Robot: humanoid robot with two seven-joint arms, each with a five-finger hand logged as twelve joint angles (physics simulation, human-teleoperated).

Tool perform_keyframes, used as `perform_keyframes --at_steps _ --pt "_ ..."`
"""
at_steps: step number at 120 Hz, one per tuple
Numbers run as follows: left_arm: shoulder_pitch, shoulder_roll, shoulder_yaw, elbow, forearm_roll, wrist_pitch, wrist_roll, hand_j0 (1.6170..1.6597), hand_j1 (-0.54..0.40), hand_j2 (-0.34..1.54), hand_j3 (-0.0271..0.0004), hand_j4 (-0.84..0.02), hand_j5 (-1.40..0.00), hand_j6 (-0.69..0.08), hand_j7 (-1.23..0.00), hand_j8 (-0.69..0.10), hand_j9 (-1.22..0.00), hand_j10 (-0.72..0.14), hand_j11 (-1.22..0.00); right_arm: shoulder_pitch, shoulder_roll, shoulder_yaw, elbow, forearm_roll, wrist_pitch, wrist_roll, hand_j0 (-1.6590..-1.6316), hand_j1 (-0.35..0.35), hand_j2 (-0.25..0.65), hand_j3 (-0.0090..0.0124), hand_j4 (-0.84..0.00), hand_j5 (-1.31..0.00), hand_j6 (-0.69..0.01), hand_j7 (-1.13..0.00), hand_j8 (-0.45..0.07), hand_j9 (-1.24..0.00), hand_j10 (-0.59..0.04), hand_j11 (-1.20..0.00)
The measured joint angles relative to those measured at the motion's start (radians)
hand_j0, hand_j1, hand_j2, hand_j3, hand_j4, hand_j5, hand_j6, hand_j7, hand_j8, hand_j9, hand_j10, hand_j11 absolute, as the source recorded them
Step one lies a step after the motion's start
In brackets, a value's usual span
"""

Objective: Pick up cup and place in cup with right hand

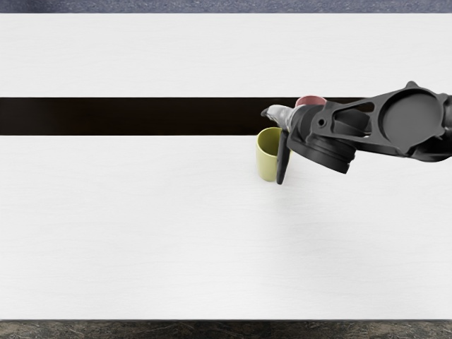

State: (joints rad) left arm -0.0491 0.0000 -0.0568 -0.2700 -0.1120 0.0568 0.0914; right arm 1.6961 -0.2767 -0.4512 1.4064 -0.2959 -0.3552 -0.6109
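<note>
The right robot hand (289,122) partly hides the yellow cup (268,167); grip state cannot be determined. Sideways drift could topple it or the pink cup (311,100).

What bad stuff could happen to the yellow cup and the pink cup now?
The right hand is right up by the yellow cup and covers part of its right side, so a clumsy push might tip it over. I can't tell if it has a good hold, so the cup could slip if lifted. The pink cup is mostly covered up, with just a bit peeking out, so it might get bumped.
</note>
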Motion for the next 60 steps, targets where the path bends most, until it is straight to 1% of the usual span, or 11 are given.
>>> perform_keyframes --at_steps 23,26,29,35,36,38,41,42,48,57,60 --pt "0.000 0.000 0.000 0.000 0.000 0.000 0.000 1.6581 0.344 0.00 0.0000 -0.004 0.00 -0.004 0.00 -0.004 0.00 -0.004 0.00 -0.012 0.012 0.001 -0.008 0.000 -0.013 0.000 -1.6581 -0.098 -0.041 0.0000 -0.211 -0.27 -0.212 -0.27 -0.210 -0.27 -0.211 -0.27" --pt "0.000 0.000 0.000 0.000 0.000 0.000 0.000 1.6581 0.344 0.00 0.0000 -0.004 0.00 -0.004 0.00 -0.004 0.00 -0.004 0.00 -0.017 0.016 0.001 -0.012 -0.003 -0.014 0.000 -1.6581 -0.085 -0.044 0.0000 -0.224 -0.28 -0.222 -0.29 -0.285 -0.29 -0.222 -0.29" --pt "0.000 0.000 0.000 0.000 0.000 0.000 0.000 1.6581 0.344 0.00 0.0000 -0.004 0.00 -0.004 0.00 -0.004 0.00 -0.004 0.00 -0.021 0.020 0.001 -0.016 -0.006 -0.015 0.000 -1.6578 -0.074 -0.043 -0.0026 -0.242 -0.29 -0.179 -0.30 -0.263 -0.30 -0.235 -0.30" --pt "0.000 0.000 0.000 0.000 0.000 0.000 0.000 1.6581 0.344 0.00 0.0001 -0.004 0.00 -0.004 0.00 -0.004 0.00 -0.004 0.00 -0.027 0.026 0.001 -0.023 -0.009 -0.019 0.000 -1.6575 -0.055 -0.044 -0.0009 -0.274 -0.30 -0.119 -0.32 -0.235 -0.31 -0.265 -0.31" --pt "0.000 0.000 0.000 0.000 0.000 0.000 0.000 1.6581 0.344 0.00 0.0001 -0.004 0.00 -0.004 0.00 -0.004 0.00 -0.004 0.00 -0.028 0.027 0.001 -0.024 -0.009 -0.019 0.000 -1.6574 -0.049 -0.045 -0.0020 -0.282 -0.30 -0.114 -0.33 -0.225 -0.31 -0.249 -0.32" --pt "0.000 0.000 0.000 0.000 0.000 0.000 0.000 1.6581 0.344 0.00 0.0001 -0.004 0.00 -0.004 0.00 -0.004 0.00 -0.004 0.00 -0.029 0.028 0.001 -0.026 -0.009 -0.019 0.000 -1.6576 -0.028 -0.051 0.0024 -0.294 -0.32 -0.089 -0.35 -0.230 -0.33 -0.231 -0.34" --pt "0.000 0.000 0.000 0.000 0.000 0.000 0.000 1.6580 0.345 0.00 0.0001 -0.004 0.00 -0.004 0.00 -0.004 0.00 -0.004 0.00 -0.031 0.030 0.001 -0.028 -0.009 -0.018 0.000 -1.6581 0.017 -0.064 0.0034 -0.321 -0.37 -0.061 -0.39 -0.212 -0.38 -0.216 -0.39" --pt "0.000 0.000 0.000 0.000 0.000 0.000 0.000 1.6580 0.345 0.00 0.0001 -0.004 0.00 -0.004 0.00 -0.004 0.00 -0.004 0.00 -0.031 0.030 0.001 -0.028 -0.009 -0.018 0.000 -1.6581 0.032 -0.067 0.0006 -0.333 -0.39 -0.082 -0.41 -0.214 -0.40 -0.216 -0.41" --pt "0.000 0.000 0.000 0.000 0.000 0.000 0.000 1.6580 0.345 0.00 0.0001 -0.004 0.00 -0.004 0.00 -0.004 0.00 -0.004 0.00 -0.035 0.031 0.003 -0.031 -0.009 -0.019 0.000 -1.6580 0.117 -0.082 -0.0007 -0.403 -0.48 -0.096 -0.50 -0.177 -0.49 -0.200 -0.50" --pt "0.000 0.000 0.000 0.000 0.000 0.000 0.000 1.6580 0.344 0.00 0.0001 -0.004 0.00 -0.004 0.00 -0.004 0.00 -0.004 0.00 -0.038 0.027 0.010 -0.033 -0.010 -0.017 -0.001 -1.6569 0.202 -0.027 -0.0001 -0.479 -0.60 -0.141 -0.62 -0.128 -0.61 -0.179 -0.62" --pt "0.000 0.000 0.000 0.000 0.000 0.000 0.000 1.6580 0.344 0.00 0.0001 -0.004 0.00 -0.004 0.00 -0.004 0.00 -0.004 0.00 -0.039 0.022 0.013 -0.033 -0.008 -0.016 -0.001 -1.6561 0.204 0.003 0.0014 -0.493 -0.64 -0.120 -0.65 -0.115 -0.65 -0.173 -0.65"
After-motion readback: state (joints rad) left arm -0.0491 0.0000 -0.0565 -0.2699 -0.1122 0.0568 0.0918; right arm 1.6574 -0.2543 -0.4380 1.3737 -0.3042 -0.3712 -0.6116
